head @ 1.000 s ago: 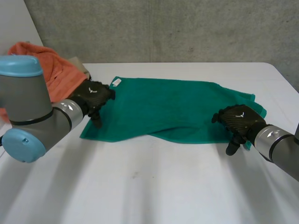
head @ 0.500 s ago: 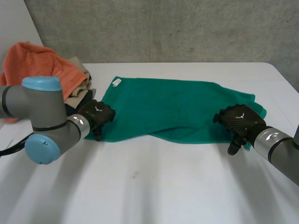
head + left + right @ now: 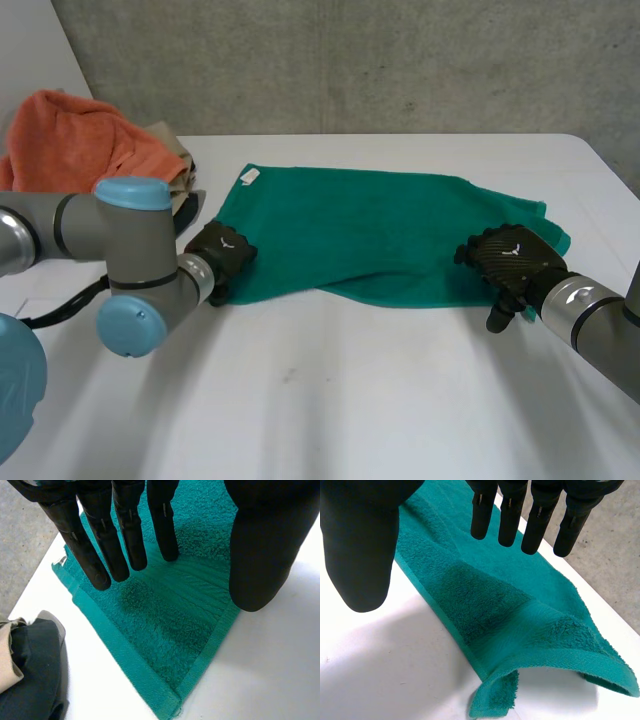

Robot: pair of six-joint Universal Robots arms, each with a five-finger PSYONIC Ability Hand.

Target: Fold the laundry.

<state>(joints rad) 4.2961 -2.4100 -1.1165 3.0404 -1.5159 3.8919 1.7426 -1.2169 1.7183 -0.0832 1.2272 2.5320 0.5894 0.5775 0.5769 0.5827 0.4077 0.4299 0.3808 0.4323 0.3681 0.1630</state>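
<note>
Green towel (image 3: 380, 230): left hand (image 3: 222, 252), right hand (image 3: 512, 258) over near corners, fingers (image 3: 130, 530) straight.

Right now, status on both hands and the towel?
Left hand open over near left corner of green towel. Right hand open over its right end. Laundry pile left of towel.

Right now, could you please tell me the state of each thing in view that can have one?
Green terry towel: spread out on the white table, one near corner curled under.
Left hand: open, over the towel's corner.
Right hand: open, fingers straight.
Orange cloth: crumpled in a heap.
Dark garment: bunched up.
</note>
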